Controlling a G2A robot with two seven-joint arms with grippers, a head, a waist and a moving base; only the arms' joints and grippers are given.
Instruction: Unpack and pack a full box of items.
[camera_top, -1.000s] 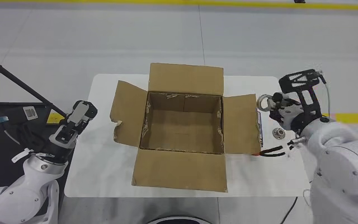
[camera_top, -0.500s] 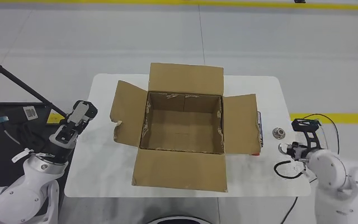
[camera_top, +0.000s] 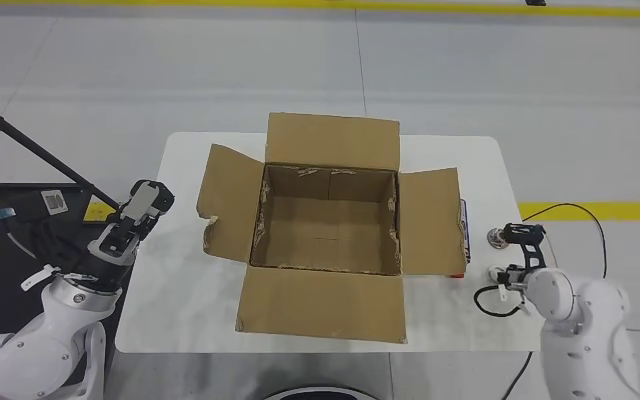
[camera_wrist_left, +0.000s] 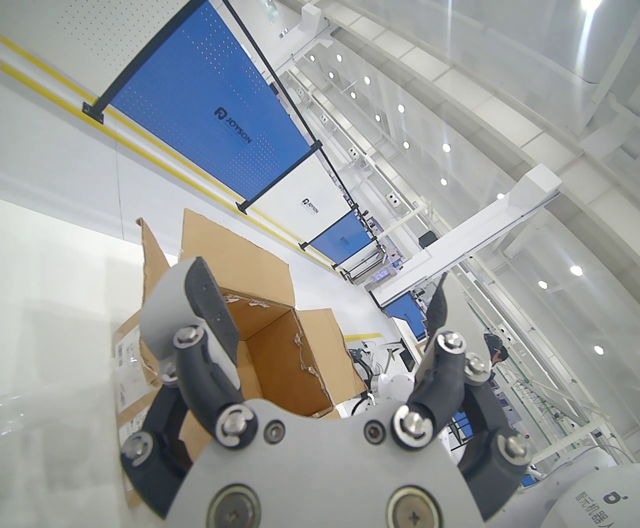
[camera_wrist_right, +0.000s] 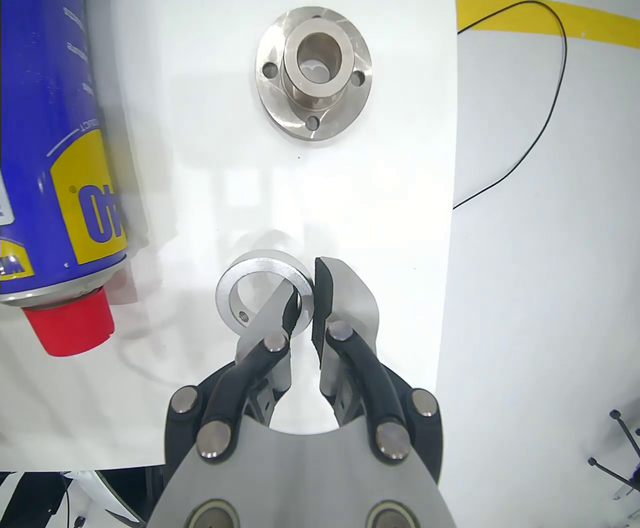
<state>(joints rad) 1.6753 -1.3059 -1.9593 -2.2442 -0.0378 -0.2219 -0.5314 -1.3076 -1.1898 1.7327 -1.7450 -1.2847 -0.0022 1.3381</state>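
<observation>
White table (camera_top: 180, 250) carries the open box (camera_top: 325, 235); near its right edge, my right wrist view reveals the right gripper (camera_wrist_right: 306, 300) pinching a ring (camera_wrist_right: 260, 260). Left gripper (camera_wrist_left: 320, 295) is spread wide.

Matt cardboard box (camera_top: 330, 140), shiny metal ring (camera_wrist_right: 252, 265), polished metal flange (camera_wrist_right: 300, 102), glossy table (camera_wrist_right: 350, 200)

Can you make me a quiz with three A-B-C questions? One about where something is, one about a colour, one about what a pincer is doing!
1. Where is the metal flange?
A. on the floor
B. on the white table
C. on a shelf

2. What colour is the cap of the spray can?
A. red
B. green
C. black

3. What is the right pincer doing?
A. gaping empty
B. pinching the metal ring
C. holding the can

Answers: 1 B, it lies on the tabletop; 2 A, the cap is red; 3 B, one finger is inside the ring, one outside.
</observation>
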